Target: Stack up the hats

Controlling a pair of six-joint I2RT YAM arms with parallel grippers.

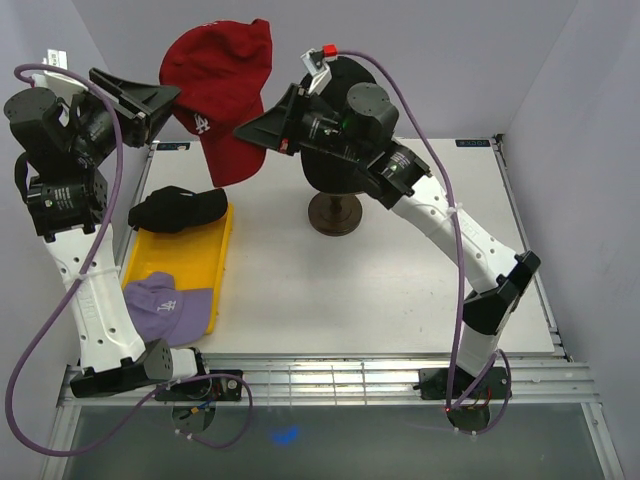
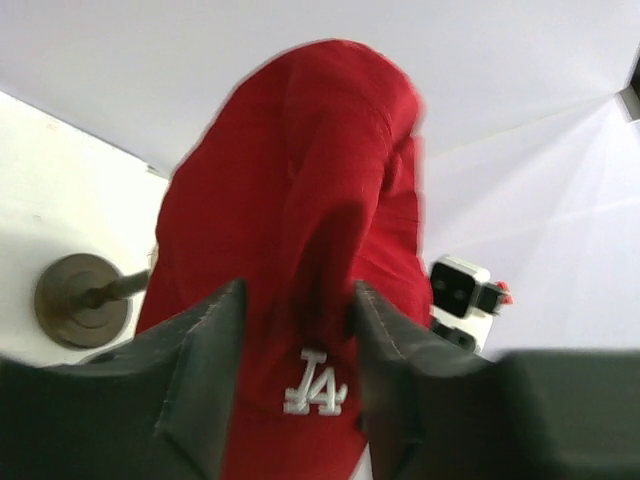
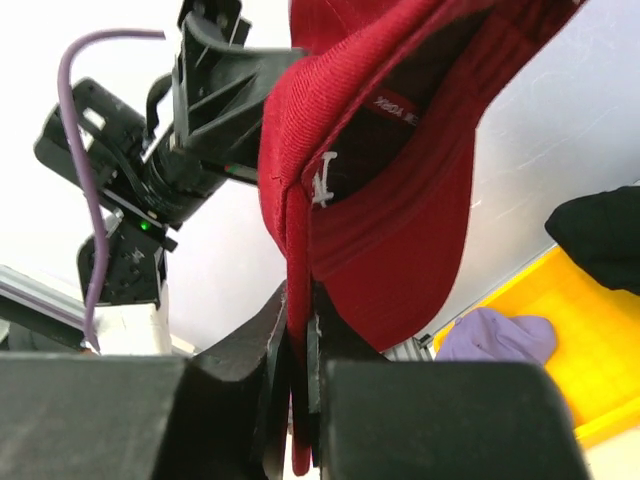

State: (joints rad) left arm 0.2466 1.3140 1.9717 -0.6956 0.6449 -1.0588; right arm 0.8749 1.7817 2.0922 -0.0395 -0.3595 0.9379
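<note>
- Red cap (image 1: 215,85) with a white LA logo hangs in the air over the far left of the table (image 1: 400,290), between the two grippers; its brim points down and toward the near side
- right gripper (image 3: 303,300) is clamped tight on the cap's lower edge; the wrist view shows red fabric pinched between the two fingers with no gap left
- left gripper (image 2: 298,295) reaches in from the left with its jaws parted about halfway; a fold of the cap's crown lies between them, the logo just below; whether either finger presses on the cloth I cannot tell
- black cap (image 1: 178,208) lies crumpled at the far end of the yellow tray (image 1: 200,262), partly over the tray's far rim
- lavender cap (image 1: 165,300) lies at the near end of the same tray, a small white logo on its side; the two caps are apart, with bare yellow between them
- the tray sits along the left edge of the table, below the raised cap
- dark round stand (image 1: 335,213) is right of the tray, near the table's middle; what it carries is mostly hidden behind the right arm — only a dark rounded shape shows
</note>
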